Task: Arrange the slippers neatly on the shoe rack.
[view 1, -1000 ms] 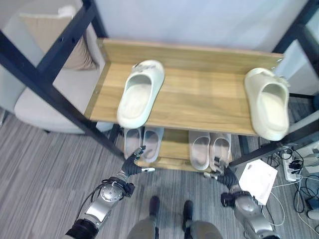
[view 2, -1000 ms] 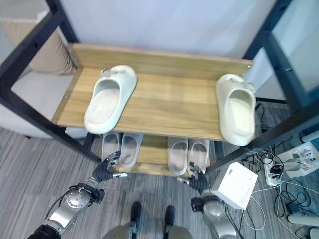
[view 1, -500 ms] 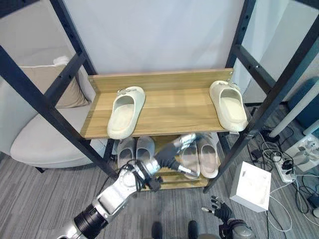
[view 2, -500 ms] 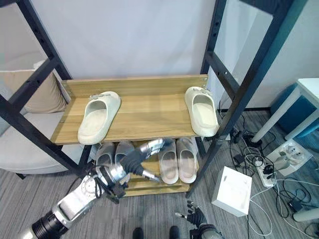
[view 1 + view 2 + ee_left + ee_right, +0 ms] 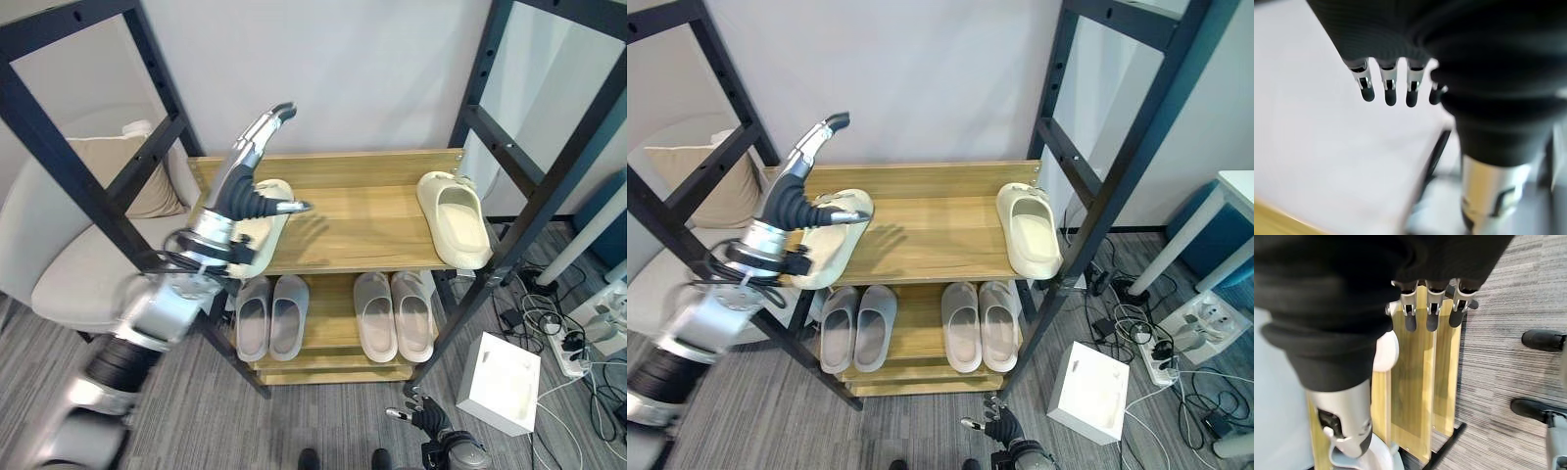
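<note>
Left eye view: left robot hand [image 5: 250, 191] open over the left cream slipper [image 5: 263, 227] at centre-left; it should grip the slipper's side wall. Right robot hand [image 5: 423, 419], bottom right, hangs relaxed.

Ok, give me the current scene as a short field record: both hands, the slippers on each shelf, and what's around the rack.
left hand: raised over the top shelf's left end, fingers straight, holding nothing
right hand: low by the floor, open, idle
top shelf: two cream slippers, far apart
left cream slipper: at the left end, partly behind the left hand
right cream slipper: at the right end
lower shelf: two grey pairs, side by side
white box: on the floor, right of the rack
</note>
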